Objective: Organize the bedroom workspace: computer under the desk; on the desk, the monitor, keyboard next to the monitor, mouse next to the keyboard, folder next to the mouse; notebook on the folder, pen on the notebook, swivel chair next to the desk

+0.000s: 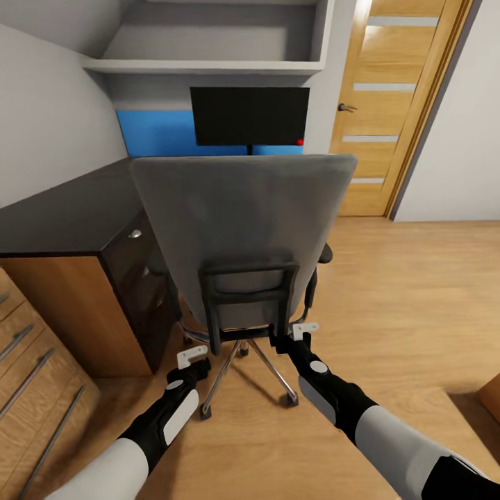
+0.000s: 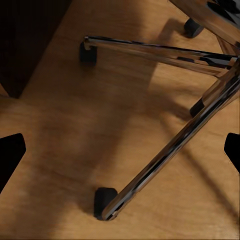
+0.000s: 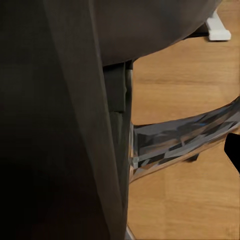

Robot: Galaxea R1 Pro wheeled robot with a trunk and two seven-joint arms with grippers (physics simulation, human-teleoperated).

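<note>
The swivel chair (image 1: pixel 243 222) stands with its grey back toward me, in front of the black-topped desk (image 1: pixel 62 208). The monitor (image 1: pixel 250 116) stands on the desk beyond the chair. My left gripper (image 1: pixel 192 357) hangs open and empty low over the floor beside the chair's chrome base (image 2: pixel 170 150). My right gripper (image 1: pixel 304 332) is open at the lower right corner of the black frame (image 1: pixel 246 292) on the chair back; one fingertip (image 3: pixel 233 150) shows beside the dark upholstery (image 3: pixel 60 125). The chair back hides the seat; the folder, notebook, pen, keyboard, mouse and computer are hidden or out of view.
The desk's black drawer unit (image 1: pixel 139 278) stands close to the chair's left side. A low light-wood cabinet (image 1: pixel 35 375) is at my near left. A wooden door (image 1: pixel 389 104) is at the back right, with open wood floor (image 1: pixel 417 292) to the chair's right.
</note>
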